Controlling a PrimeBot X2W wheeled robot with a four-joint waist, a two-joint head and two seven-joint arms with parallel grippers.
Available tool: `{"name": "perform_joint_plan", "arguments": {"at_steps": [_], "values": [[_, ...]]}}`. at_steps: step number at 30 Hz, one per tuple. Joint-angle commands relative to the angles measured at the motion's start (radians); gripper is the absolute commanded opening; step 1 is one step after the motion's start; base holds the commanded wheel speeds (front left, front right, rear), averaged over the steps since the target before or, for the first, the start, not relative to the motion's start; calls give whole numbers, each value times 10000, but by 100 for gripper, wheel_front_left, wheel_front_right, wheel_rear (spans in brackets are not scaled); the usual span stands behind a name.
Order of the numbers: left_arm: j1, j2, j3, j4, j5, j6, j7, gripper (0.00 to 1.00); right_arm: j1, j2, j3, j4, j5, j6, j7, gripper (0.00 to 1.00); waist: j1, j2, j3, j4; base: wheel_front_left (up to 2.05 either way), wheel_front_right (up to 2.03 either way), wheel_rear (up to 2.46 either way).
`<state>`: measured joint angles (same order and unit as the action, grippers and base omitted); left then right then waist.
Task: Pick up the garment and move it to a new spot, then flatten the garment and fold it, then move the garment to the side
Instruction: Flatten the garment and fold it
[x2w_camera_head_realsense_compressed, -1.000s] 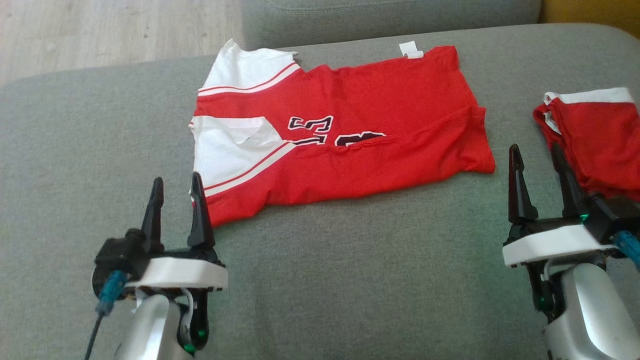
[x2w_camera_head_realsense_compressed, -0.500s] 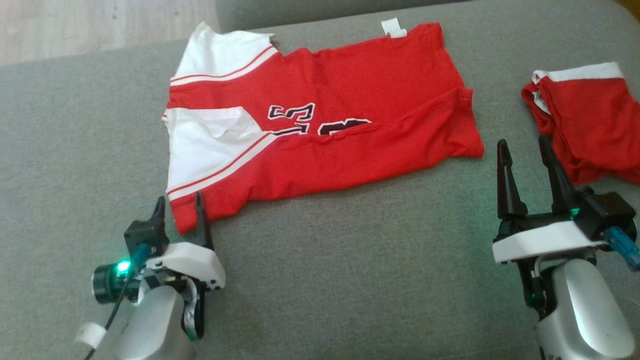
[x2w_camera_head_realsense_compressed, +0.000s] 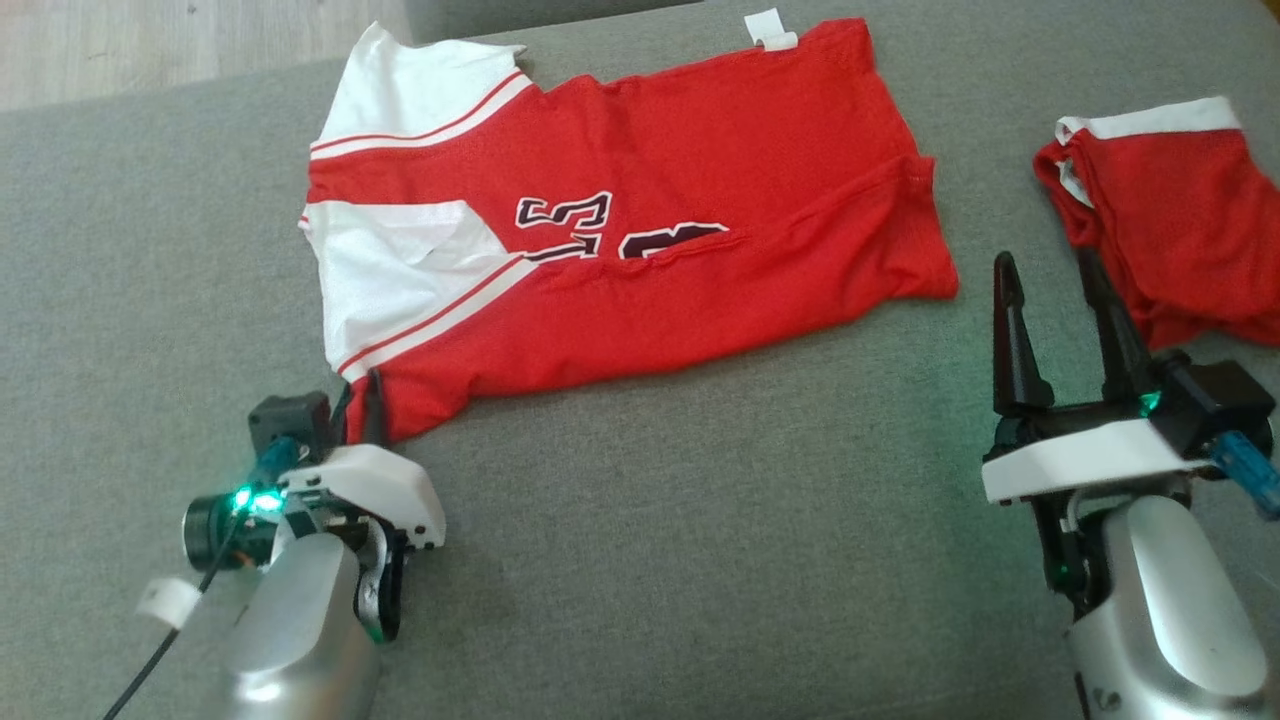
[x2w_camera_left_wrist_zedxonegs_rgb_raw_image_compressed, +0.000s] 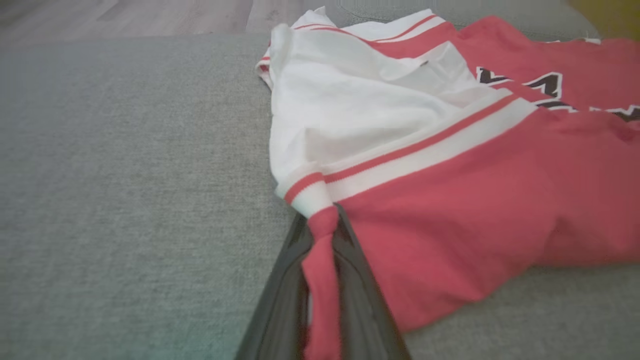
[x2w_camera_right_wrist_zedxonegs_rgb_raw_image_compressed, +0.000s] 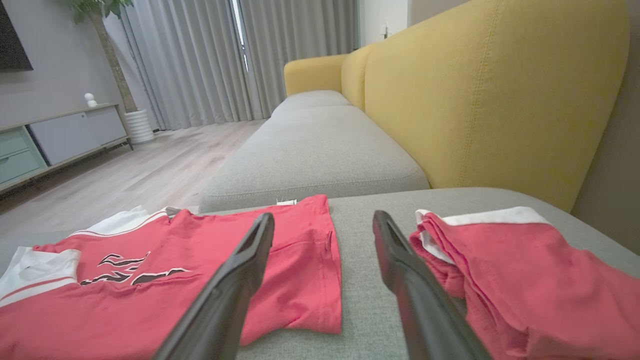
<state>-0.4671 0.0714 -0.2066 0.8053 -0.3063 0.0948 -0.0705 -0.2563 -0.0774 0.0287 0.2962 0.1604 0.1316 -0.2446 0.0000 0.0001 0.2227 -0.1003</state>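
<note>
1. Pinching the near left corner of the red-and-white mesh jersey (x2w_camera_left_wrist_zedxonegs_rgb_raw_image_compressed: 450, 210), the left gripper (x2w_camera_left_wrist_zedxonegs_rgb_raw_image_compressed: 320, 225) has both dark fingers pressed onto a twisted strip of red hem, low over the grey fabric sofa cushion (x2w_camera_head_realsense_compressed: 700, 550).
2. The right gripper (x2w_camera_head_realsense_compressed: 1045, 265) is spread and holds nothing. Its fingers point away from the robot, between the jersey's right edge and a crumpled red garment with a white band (x2w_camera_head_realsense_compressed: 1170, 230).
3. The jersey lies mostly flat across the middle of the cushion, with its white shoulder panels to the left. Its black numerals (x2w_camera_head_realsense_compressed: 565, 220) are partly hidden in a crease, and a small white tag (x2w_camera_head_realsense_compressed: 770, 30) sits at the far edge.
4. Beyond the cushion lie a second grey seat cushion (x2w_camera_right_wrist_zedxonegs_rgb_raw_image_compressed: 310, 150), a yellow upholstered backrest (x2w_camera_right_wrist_zedxonegs_rgb_raw_image_compressed: 475, 90) and a pale wooden floor (x2w_camera_right_wrist_zedxonegs_rgb_raw_image_compressed: 125, 175).
</note>
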Motion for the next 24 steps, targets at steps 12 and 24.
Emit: {"name": "perform_joint_plan", "arguments": {"at_steps": [12, 24], "values": [[-390, 176, 407, -2587, -127, -645, -1878, 0, -1297, 217, -881, 1184, -83, -9, 2003, 100, 0, -1, -9, 518, 0, 0, 0], [-162, 67, -145, -3288, 186, -915, -1909, 0, -2706, 269, -1109, 4021, 547, -9, 3436, 100, 0, -1, 342, 1015, 0, 0, 0]]}}
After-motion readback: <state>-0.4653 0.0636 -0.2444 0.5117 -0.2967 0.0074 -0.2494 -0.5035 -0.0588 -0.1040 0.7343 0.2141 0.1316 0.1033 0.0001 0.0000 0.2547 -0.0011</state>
